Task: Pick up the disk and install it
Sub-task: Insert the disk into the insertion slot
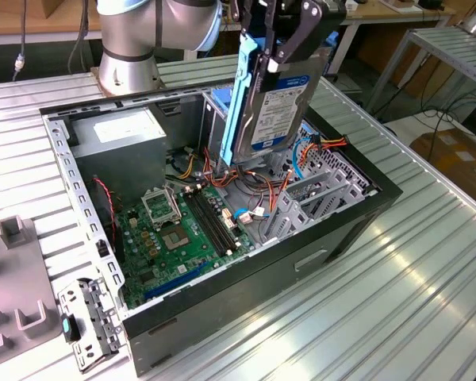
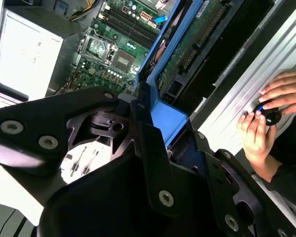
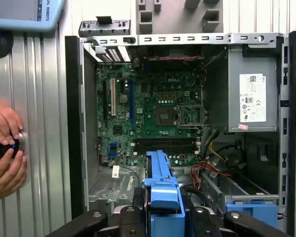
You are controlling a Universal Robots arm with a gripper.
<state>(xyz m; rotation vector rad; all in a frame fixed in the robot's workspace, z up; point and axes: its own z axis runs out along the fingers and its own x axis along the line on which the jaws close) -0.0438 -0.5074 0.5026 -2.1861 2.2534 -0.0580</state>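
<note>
Not much you can actually read here tbh. The disk (image 1: 279, 107) has a blue-and-white label (image 1: 293, 87) on its face, print too small to make out. The power supply (image 3: 251, 64) carries a white sticker (image 3: 251, 98) with barcodes, same story. The motherboard (image 3: 143, 113) has tiny white lettering (image 3: 180, 85) near the CPU socket (image 3: 165, 117).

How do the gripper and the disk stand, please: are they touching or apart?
Touching. In the exterior view the gripper clamps the disk between its jaws, holding it above the computer case.
</note>
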